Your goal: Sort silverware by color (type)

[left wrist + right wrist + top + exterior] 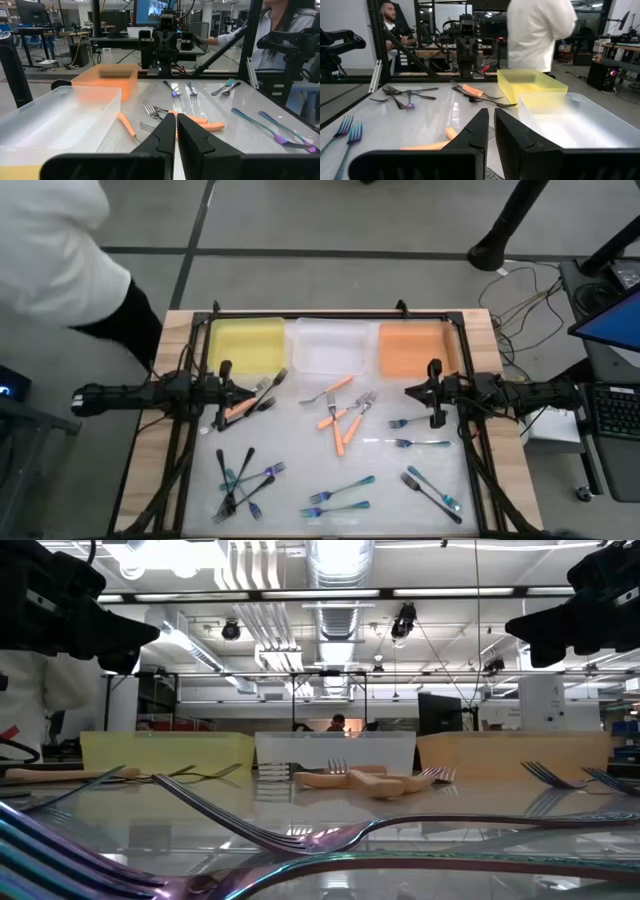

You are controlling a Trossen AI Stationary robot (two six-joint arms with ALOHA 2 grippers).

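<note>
Forks [345, 420] lie scattered over the table [300, 470] in front of three bins: yellow [247, 343], clear [329, 346], orange [415, 347]. The left gripper [222, 420] hangs clenched and empty at the table's left side, with an orange-handled fork [243, 406] and dark ones just beside it. The right gripper [436, 416] hangs at the right side, fingers nearly together, holding nothing; teal forks [412, 423] lie just beside it. Orange forks sit mid-table between both grippers.

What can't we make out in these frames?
- High view: exact fork count in the tangled pile of black-handled metal forks; they overlap.
- Low view: insides of the translucent yellow plastic bin, hidden by its wall.
- High view: person in a white top, cut off by the edge.
</note>
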